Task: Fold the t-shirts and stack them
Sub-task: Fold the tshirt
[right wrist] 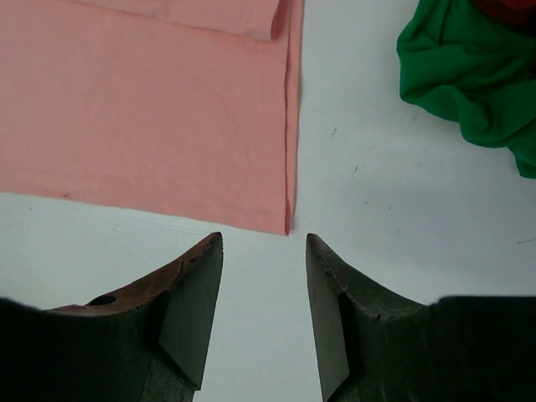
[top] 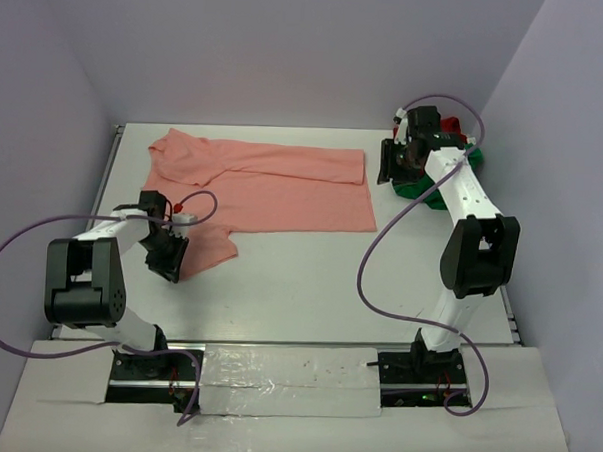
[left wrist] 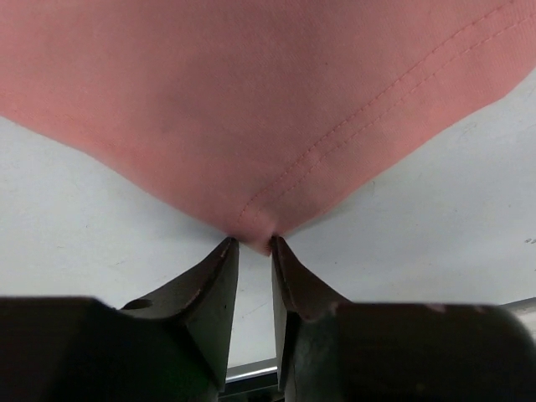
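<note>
Table (top: pixel 309 286): salmon-pink t-shirt (top: pixel 283 185) spread flat at centre-left, far edge folded over. Green t-shirt (right wrist: pixel 469 75) and dark red t-shirt (top: pixel 451 125) bunched far right. Left gripper (left wrist: pixel 254 251) nearly closed, closing on the sleeve corner. Right gripper (right wrist: pixel 264 251) partly open, empty, at the hem corner.

The salmon-pink t-shirt (top: pixel 283 190) lay spread flat across the far half of the table, collar to the left and hem to the right, its far side folded over onto the body in a long strip. Its hem edge (right wrist: pixel 288 126) ran straight and stitched. The near sleeve stretched toward the front, its seamed corner (left wrist: pixel 255 230) between the closing tips of the left gripper (left wrist: pixel 252 244). Well to the right, the bright green t-shirt (right wrist: pixel 469 75) sat crumpled in a heap, with the dark red t-shirt (top: pixel 452 124) bunched on top of it.
</note>
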Tool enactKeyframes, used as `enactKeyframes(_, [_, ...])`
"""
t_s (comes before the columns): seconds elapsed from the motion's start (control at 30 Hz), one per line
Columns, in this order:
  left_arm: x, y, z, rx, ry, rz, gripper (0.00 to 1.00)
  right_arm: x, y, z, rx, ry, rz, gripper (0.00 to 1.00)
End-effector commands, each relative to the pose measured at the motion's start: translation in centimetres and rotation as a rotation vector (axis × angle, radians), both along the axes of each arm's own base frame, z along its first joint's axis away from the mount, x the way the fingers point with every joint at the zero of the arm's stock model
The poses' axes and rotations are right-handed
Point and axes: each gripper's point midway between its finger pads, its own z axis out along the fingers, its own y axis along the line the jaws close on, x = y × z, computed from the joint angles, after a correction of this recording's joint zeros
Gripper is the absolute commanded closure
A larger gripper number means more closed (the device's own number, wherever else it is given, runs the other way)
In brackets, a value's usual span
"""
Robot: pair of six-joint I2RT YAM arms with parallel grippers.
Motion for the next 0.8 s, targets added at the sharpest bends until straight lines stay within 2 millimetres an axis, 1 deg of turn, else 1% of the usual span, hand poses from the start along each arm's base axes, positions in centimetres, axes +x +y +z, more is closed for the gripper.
enactKeyframes(0.0, [0.0, -0.4, -0.9, -0.011, 0.013, -0.009, 0.69, -0.1, 0.1, 4.1, 0.020, -0.075, 0.015, 0.48])
enactKeyframes(0.03, [-0.1, -0.5, -1.0, -0.012, 0.017, -0.014, 0.73, -0.1, 0.1, 4.5, 0.019, -0.084, 0.014, 0.48])
enactKeyframes(0.1, [0.0, -0.5, -1.2, -0.006, 0.016, -0.014, 0.75, -0.3, 0.3, 4.7, 0.030, -0.082, 0.026, 0.48])
enactKeyframes(0.13, [-0.1, -0.5, -1.3, -0.009, 0.020, -0.015, 0.79, -0.6, 0.4, 4.5, 0.031, -0.066, 0.033, 0.48])
enactKeyframes(0.2, [0.0, -0.4, -1.5, -0.005, 0.015, -0.011, 0.81, -1.3, 0.7, 3.9, 0.041, -0.041, 0.051, 0.48])
enactKeyframes(0.23, [-0.2, -0.5, -1.5, -0.008, 0.019, -0.014, 0.86, -1.8, 0.8, 3.0, 0.034, -0.017, 0.065, 0.48])
enactKeyframes(0.3, [0.0, -0.5, -1.6, -0.006, 0.009, -0.012, 0.91, -2.3, 0.4, 1.8, -0.005, 0.005, 0.088, 0.49])
enactKeyframes(0.33, [0.0, -0.6, -1.6, -0.012, 0.006, -0.013, 0.92, -3.1, 0.2, 0.3, -0.013, 0.039, 0.091, 0.49])
enactKeyframes(0.4, [0.1, -0.6, -1.6, -0.009, -0.004, -0.012, 0.97, -3.6, -0.1, -0.5, -0.039, 0.044, 0.106, 0.50])
enactKeyframes(0.43, [0.1, -0.6, -1.6, -0.012, -0.002, -0.014, 0.98, -4.3, -0.1, -1.6, -0.043, 0.068, 0.118, 0.50])
enactKeyframes(0.47, [0.1, -0.7, -1.6, -0.014, 0.000, -0.013, 1.00, -4.6, 0.0, -2.0, -0.047, 0.071, 0.135, 0.51])
enactKeyframes(0.5, [0.1, -0.7, -1.6, -0.014, 0.000, -0.013, 1.00, -4.9, 0.0, -2.4, -0.060, 0.075, 0.153, 0.51])
enactKeyframes(0.57, [0.3, -0.7, -1.6, -0.014, -0.009, -0.010, 1.00, -6.2, 0.0, -3.6, -0.065, 0.120, 0.182, 0.52])
enactKeyframes(0.6, [0.3, -0.7, -1.4, -0.015, -0.013, -0.014, 1.00, -7.2, -0.1, -4.6, -0.070, 0.158, 0.198, 0.52])
enactKeyframes(0.67, [0.5, -0.7, -1.2, -0.012, -0.020, -0.014, 1.00, -8.2, -0.3, -5.5, -0.087, 0.194, 0.209, 0.52])
enactKeyframes(0.7, [0.5, -0.7, -1.1, -0.014, -0.025, -0.014, 1.00, -8.8, -0.5, -6.4, -0.097, 0.214, 0.210, 0.52])
enactKeyframes(0.77, [0.6, -0.7, -1.1, -0.012, -0.025, -0.016, 1.00, -9.2, -0.6, -7.1, -0.104, 0.230, 0.211, 0.51])
